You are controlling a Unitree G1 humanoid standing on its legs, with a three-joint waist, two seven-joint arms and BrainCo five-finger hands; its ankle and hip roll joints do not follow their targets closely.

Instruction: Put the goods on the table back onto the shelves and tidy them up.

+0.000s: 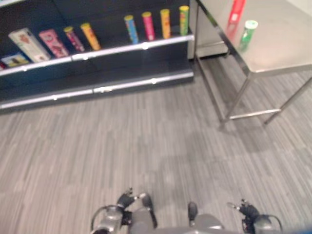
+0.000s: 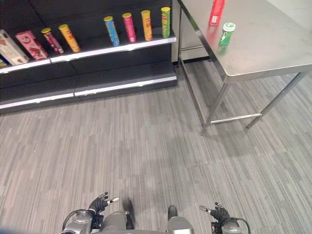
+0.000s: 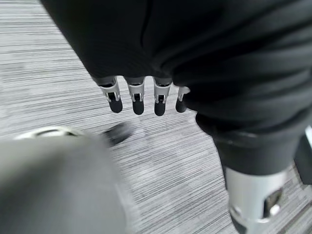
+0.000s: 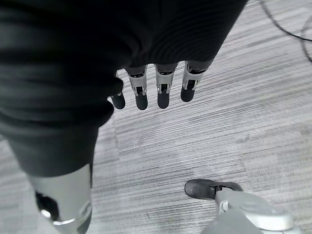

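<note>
Left hand (image 2: 100, 202) low at the bottom edge, far from the worktop (image 2: 273, 44), fingers (image 3: 136, 95) hanging straight, holding nothing. Right hand (image 2: 219, 212) likewise low, fingers (image 4: 163, 90) straight and empty. On the worktop's near-left part: red tube (image 2: 216, 10) and green can with white lid (image 2: 225, 33), just beside each other. Left of the worktop, on the dark shelf (image 2: 117, 48): upright tubes in blue (image 2: 111, 30), pink (image 2: 129, 27), orange (image 2: 146, 24) and green-yellow (image 2: 165, 21); farther left, two tilted tubes and boxes (image 2: 30, 44). Print too small to read.
</note>
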